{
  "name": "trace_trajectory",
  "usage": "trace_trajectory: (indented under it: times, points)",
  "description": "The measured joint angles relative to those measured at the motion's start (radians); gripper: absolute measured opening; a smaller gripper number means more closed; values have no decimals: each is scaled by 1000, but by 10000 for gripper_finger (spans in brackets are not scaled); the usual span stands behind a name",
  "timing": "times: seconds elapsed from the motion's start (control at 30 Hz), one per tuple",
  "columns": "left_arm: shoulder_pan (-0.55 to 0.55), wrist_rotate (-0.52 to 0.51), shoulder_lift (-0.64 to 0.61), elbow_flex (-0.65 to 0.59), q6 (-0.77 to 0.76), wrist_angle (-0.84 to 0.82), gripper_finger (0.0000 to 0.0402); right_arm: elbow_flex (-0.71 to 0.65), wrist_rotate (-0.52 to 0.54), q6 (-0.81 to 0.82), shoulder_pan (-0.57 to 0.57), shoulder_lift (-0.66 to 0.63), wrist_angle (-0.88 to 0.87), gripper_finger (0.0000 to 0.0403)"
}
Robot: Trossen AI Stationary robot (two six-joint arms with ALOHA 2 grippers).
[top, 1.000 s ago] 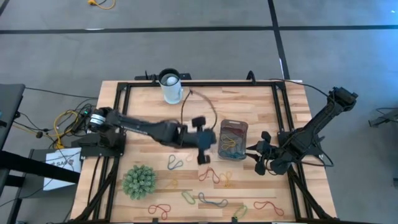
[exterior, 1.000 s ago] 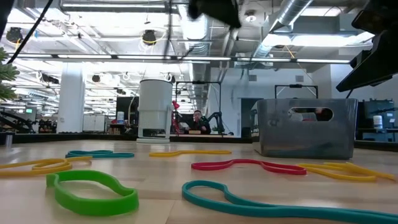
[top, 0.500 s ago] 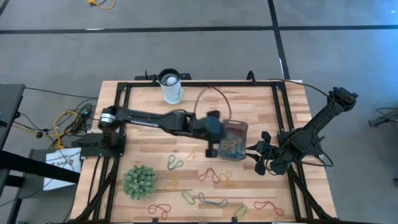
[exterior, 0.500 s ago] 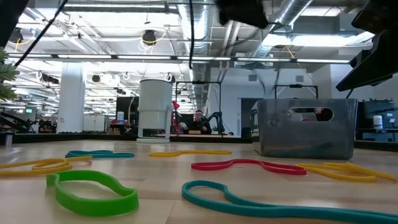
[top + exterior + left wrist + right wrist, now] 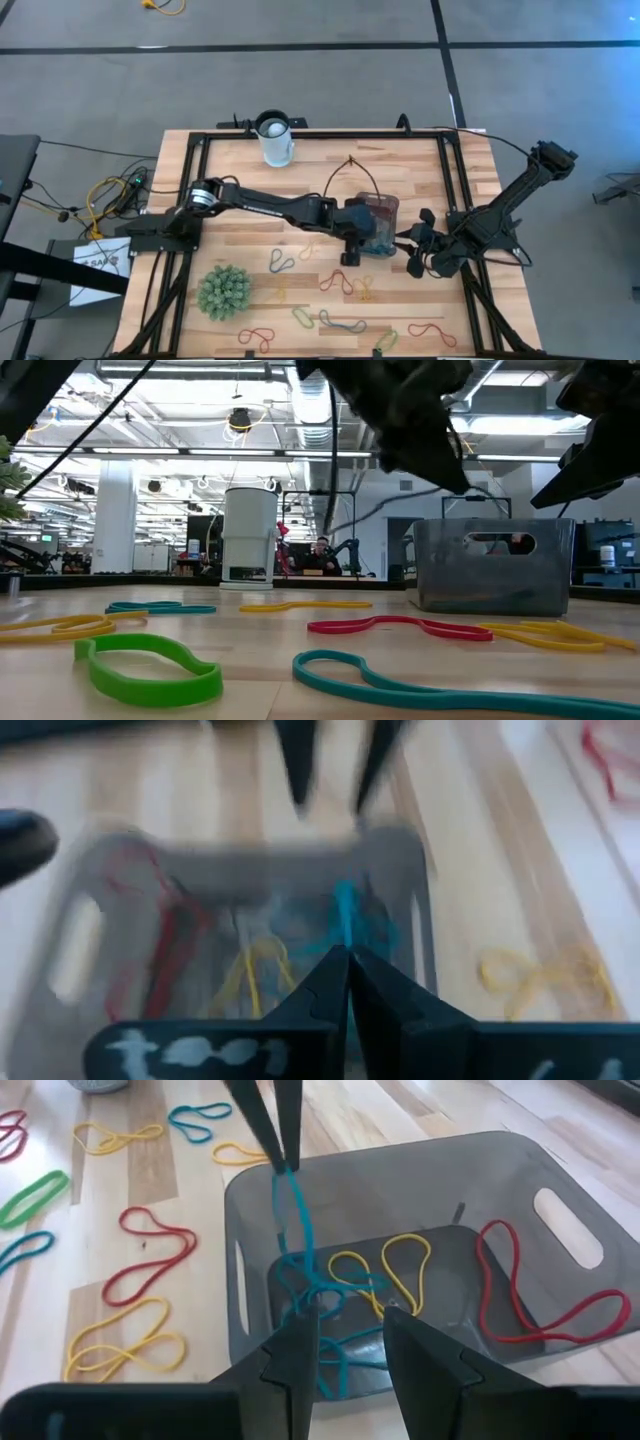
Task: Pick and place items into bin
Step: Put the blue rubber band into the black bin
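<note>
- Green spiky ball (image 5: 223, 291) sits on the table's (image 5: 240, 170) near-left area; white cup (image 5: 275, 140) stands at the far edge.
- Loose loops (image 5: 336, 282) in red, yellow, green and blue lie scattered across the front of the table, outside the bin.
- Left gripper (image 5: 279, 1148) reaches over the bin's left rim; its fingers are pressed together, pinching a teal loop (image 5: 296, 1220) that hangs down into the bin.
- Bin (image 5: 391, 207), clear and grey-tinted, stands right of centre; it contains yellow loops (image 5: 385, 1272), a red loop (image 5: 535, 1300) and teal ones.
- Right gripper (image 5: 412, 251) waits just beside the bin's right side, fingers spread, holding nothing.
</note>
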Motion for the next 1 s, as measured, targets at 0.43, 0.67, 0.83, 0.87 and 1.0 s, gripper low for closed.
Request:
trace_trajectory:
  times: [0.43,0.67,0.83,0.87,1.0]
  points:
    - [-14,45,32,2,-35,-10,18,0,-4,0,-5,0,-7,109]
    - [-14,44,32,2,-33,-26,55,0,-5,1,-5,0,-2,109]
    - [-15,25,32,14,-66,-55,74,0,-5,0,-5,0,-1,109]
    - [-15,19,32,29,-66,-92,75,0,-5,0,-5,0,-1,109]
    - [-15,-8,31,171,-78,-338,72,7,-7,0,-1,0,0,109]
